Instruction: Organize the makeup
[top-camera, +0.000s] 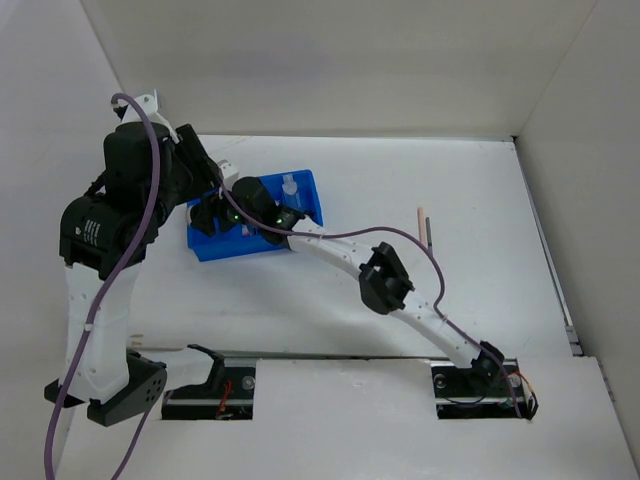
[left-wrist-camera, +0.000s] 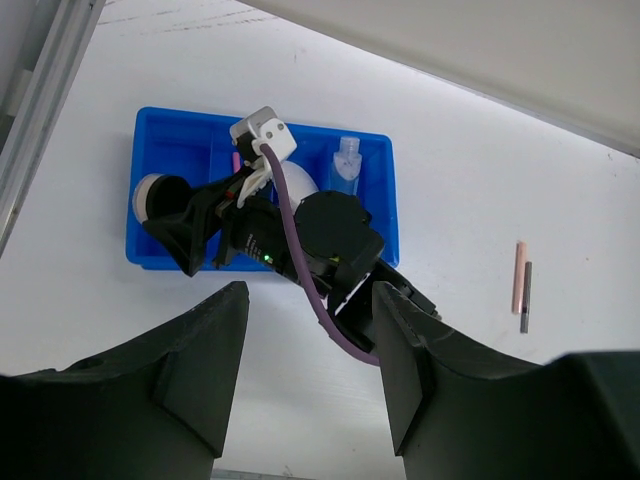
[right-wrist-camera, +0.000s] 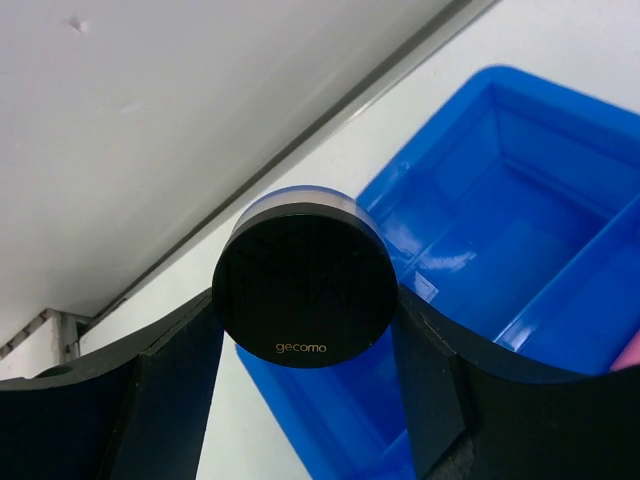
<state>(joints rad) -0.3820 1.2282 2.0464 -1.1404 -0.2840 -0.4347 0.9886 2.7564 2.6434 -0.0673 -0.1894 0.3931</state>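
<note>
My right gripper (right-wrist-camera: 305, 300) is shut on the black round jar (right-wrist-camera: 305, 275) and holds it over the left end of the blue divided tray (right-wrist-camera: 520, 200). In the top view the right gripper (top-camera: 210, 215) hangs over the tray (top-camera: 310, 195). In the left wrist view it (left-wrist-camera: 185, 235) sits beside the white round puff (left-wrist-camera: 148, 195) in the tray (left-wrist-camera: 390, 200). A clear bottle (left-wrist-camera: 345, 165) lies in the right compartment and a pink-handled brush (left-wrist-camera: 235, 160) shows behind the arm. My left gripper (left-wrist-camera: 310, 380) is open and empty, high above the tray.
A beige stick (left-wrist-camera: 519, 275) and a dark pencil (left-wrist-camera: 525, 295) lie side by side on the white table to the right of the tray; they also show in the top view (top-camera: 424, 225). White walls enclose the table on the left, back and right.
</note>
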